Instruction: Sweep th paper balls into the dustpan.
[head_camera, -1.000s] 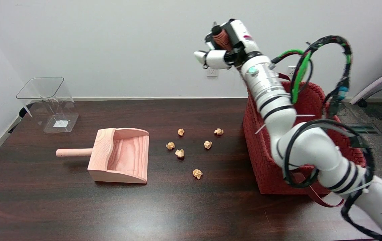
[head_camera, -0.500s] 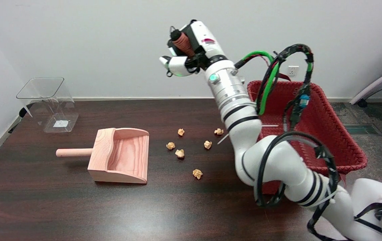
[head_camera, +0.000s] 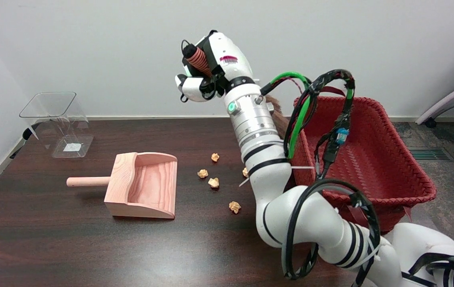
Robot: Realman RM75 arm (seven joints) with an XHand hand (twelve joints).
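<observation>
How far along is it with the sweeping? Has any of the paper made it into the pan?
Barely started. The right hand grips what looks like a brush handle, raised high above the table. The wooden dustpan holds nothing. Five paper balls show on the table beside its open mouth, one half hidden by the arm; none is swept yet. All the sweeping is left.

You're looking at a plain white wall (head_camera: 91,48) running from 9 to 3 o'clock, a pale baseboard (head_camera: 151,118) beneath it, and a dark wooden table (head_camera: 91,247) filling the lower view; at 3 o'clock grey carpet (head_camera: 450,159), a floor vent (head_camera: 430,153) and a chair's arm (head_camera: 450,99) show
</observation>
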